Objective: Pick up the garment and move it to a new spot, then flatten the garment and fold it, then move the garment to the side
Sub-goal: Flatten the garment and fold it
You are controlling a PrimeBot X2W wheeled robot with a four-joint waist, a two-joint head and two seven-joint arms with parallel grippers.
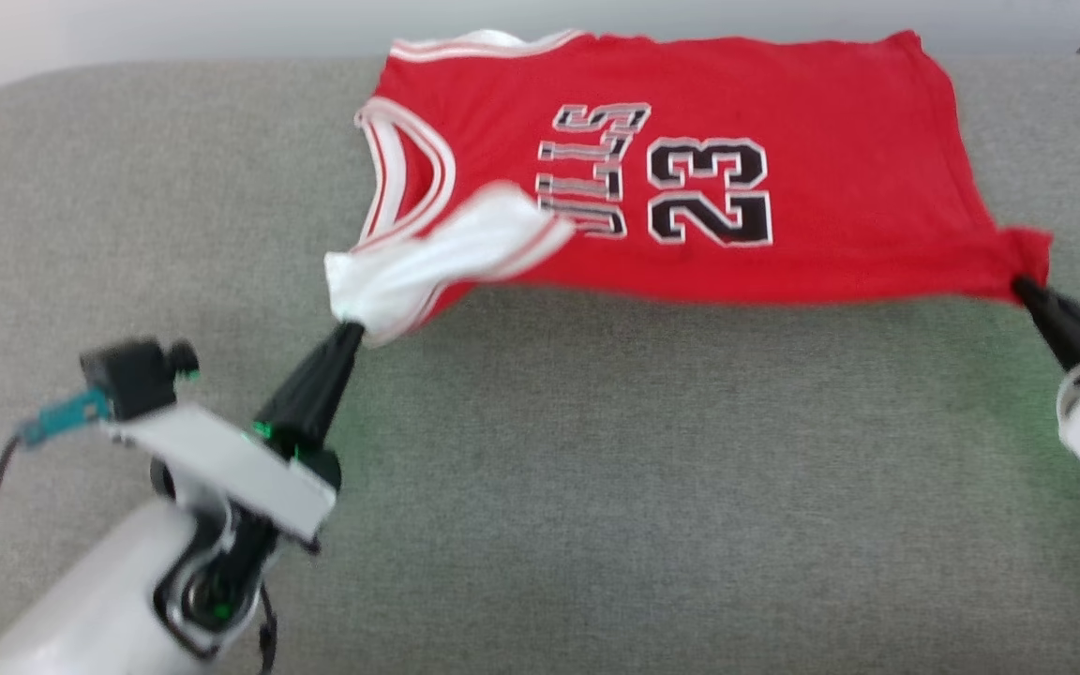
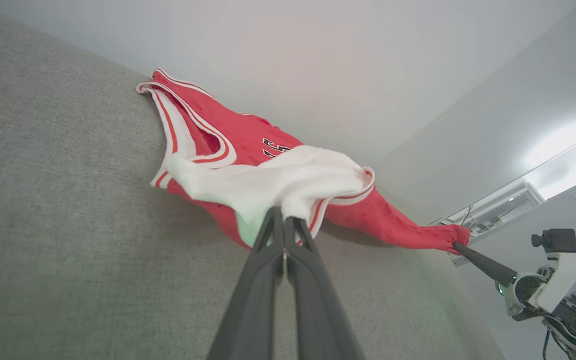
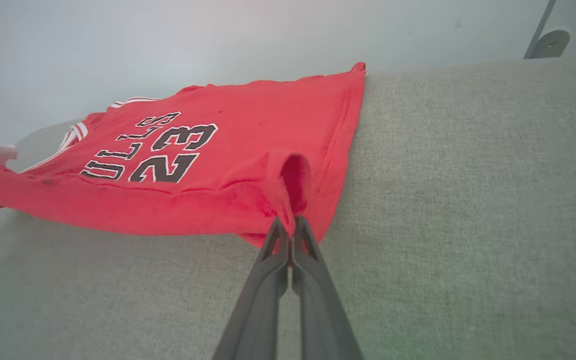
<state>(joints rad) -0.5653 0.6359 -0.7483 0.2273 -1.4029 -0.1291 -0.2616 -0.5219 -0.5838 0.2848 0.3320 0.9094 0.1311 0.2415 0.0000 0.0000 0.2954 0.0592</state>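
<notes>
Garment (image 1: 784, 141), red, black "23" print facing up, spread toward 12 o'clock on the grey table (image 1: 596, 487), far edge along the table's far rim, near edge stretched taut between both hands. Left hand (image 1: 350, 328) at the garment's 8 o'clock corner, fingers clamped on the bunched white sleeve (image 1: 427, 262). Right hand (image 1: 1023, 284) at its 4 o'clock corner, fingers pinched tight on the red hem.

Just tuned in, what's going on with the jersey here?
Both arms hold the garment by its near edge. The left gripper is shut on the white sleeve, the right gripper on a red hem corner. The shirt is stretched between them, print up, its far part lying on the grey cushion. No fold shows yet.
</notes>
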